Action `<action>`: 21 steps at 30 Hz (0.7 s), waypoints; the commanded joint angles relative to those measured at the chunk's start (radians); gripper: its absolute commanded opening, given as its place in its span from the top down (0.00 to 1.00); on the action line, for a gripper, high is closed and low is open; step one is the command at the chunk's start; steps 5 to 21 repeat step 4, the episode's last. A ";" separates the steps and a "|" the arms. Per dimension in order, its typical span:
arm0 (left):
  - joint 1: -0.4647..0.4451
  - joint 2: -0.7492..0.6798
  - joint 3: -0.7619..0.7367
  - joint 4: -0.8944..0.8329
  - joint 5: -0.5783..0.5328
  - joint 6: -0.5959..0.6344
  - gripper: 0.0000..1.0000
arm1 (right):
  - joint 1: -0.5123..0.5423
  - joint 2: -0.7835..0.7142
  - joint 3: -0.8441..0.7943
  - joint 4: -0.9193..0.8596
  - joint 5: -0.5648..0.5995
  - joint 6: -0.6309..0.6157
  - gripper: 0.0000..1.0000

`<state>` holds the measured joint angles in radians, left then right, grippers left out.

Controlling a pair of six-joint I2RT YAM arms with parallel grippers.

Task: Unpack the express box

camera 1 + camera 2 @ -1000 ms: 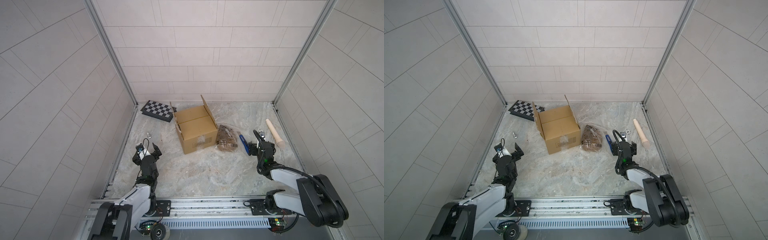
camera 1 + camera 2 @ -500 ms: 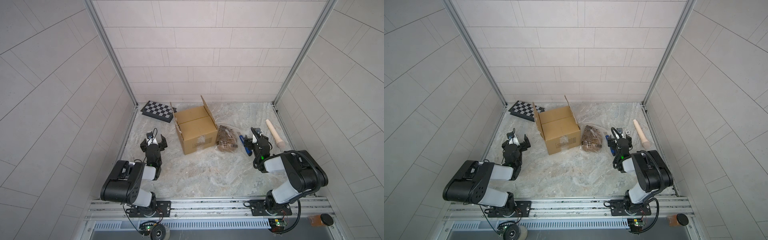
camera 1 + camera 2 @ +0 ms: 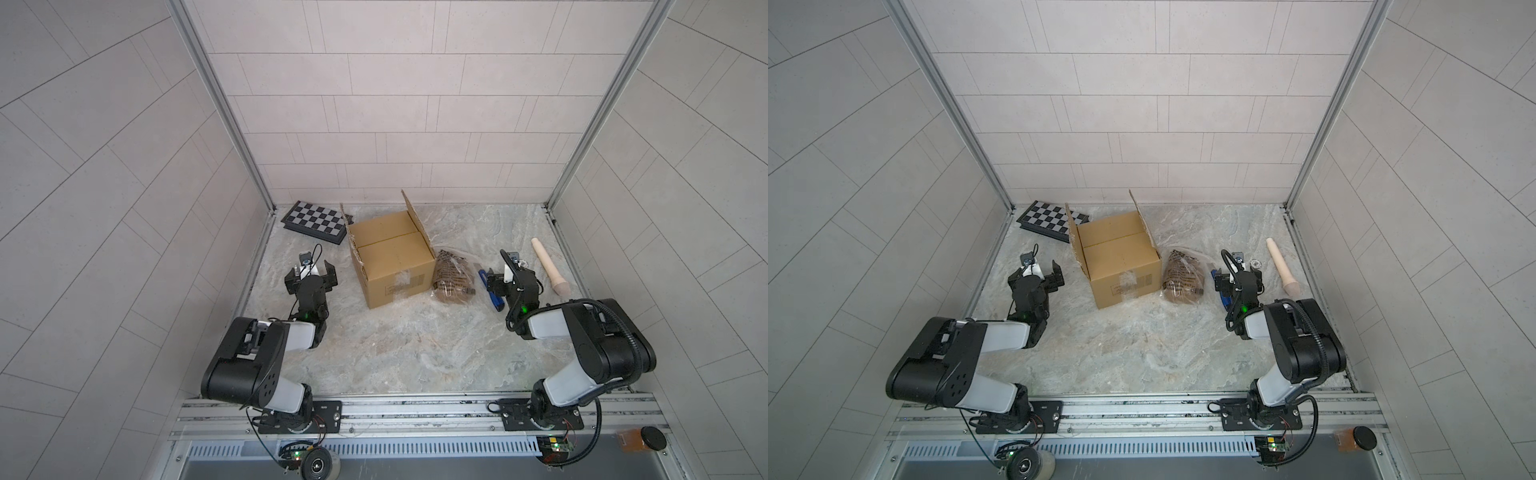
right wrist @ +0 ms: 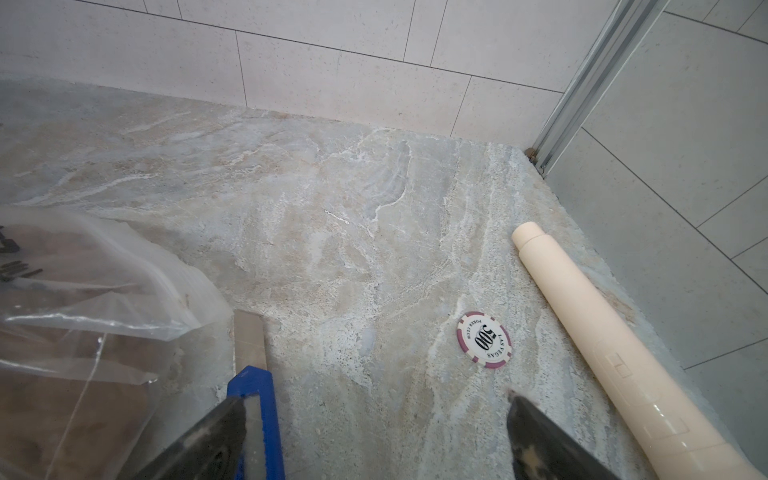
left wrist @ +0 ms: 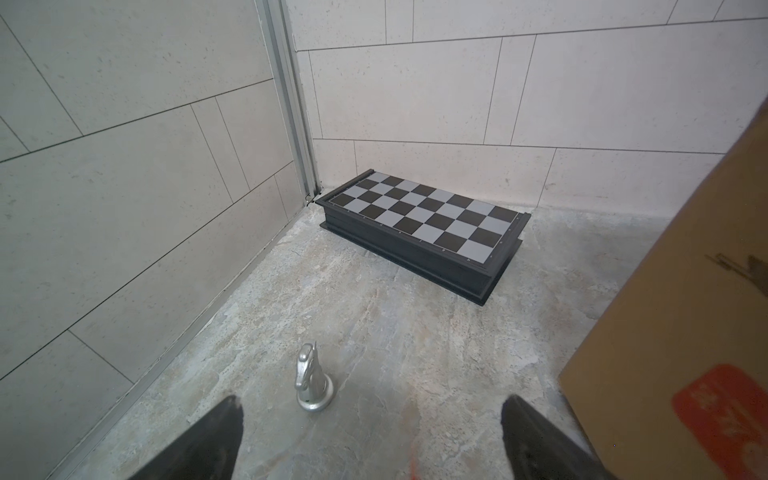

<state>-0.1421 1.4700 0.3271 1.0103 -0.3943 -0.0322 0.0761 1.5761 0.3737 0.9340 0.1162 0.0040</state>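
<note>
2 identical arms here: left arm and right arm are chunky black joints with white link covers, tiny green LED by each wrist. Ribbed black hose on the right one. And the left gripper has black wedge fingers.

In a top view the box stands on the table towards the back wall. Two side flaps are upright, the other flaps lie shut across the top, and there is tape on its front face. A chessboard lies flat by its rear left corner. A clear bag with brown contents sits just beside its right side. The left tool is low to the left of the box, jaws spread and empty. The right tool, also spread and empty, partly covers a blue knife. A cream rod lies near the right wall.
</note>
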 commanded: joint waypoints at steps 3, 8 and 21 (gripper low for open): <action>0.006 0.001 0.012 -0.017 -0.009 0.011 0.00 | -0.006 0.001 0.013 -0.015 0.016 -0.003 0.01; 0.005 0.001 0.007 -0.006 -0.007 0.011 0.00 | -0.006 0.002 0.014 -0.020 0.021 0.002 0.01; 0.005 0.001 0.007 -0.006 -0.007 0.011 0.00 | -0.006 0.002 0.014 -0.020 0.021 0.002 0.01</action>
